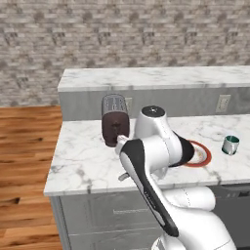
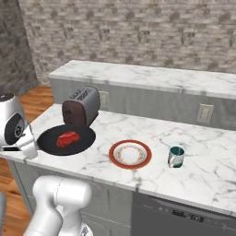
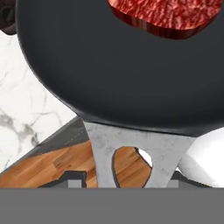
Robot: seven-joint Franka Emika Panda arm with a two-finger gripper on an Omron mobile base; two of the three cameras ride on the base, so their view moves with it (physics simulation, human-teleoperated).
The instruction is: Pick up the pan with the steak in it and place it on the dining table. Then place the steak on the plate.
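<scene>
Holding the pan [image 2: 67,140] by its grey handle [image 3: 135,153], fingers closed on it, steak [image 2: 67,138] inside. Sitting over the dining table [image 2: 203,170] near its end edge, just beside the plate [image 2: 130,154] on the toaster [image 2: 81,107] side; contact with the marble hard to tell. Pan delivery apparently nearly done; steak transfer to plate not yet done. Bare marble between plate and mug [image 2: 175,156], little margin toward the edge.
</scene>
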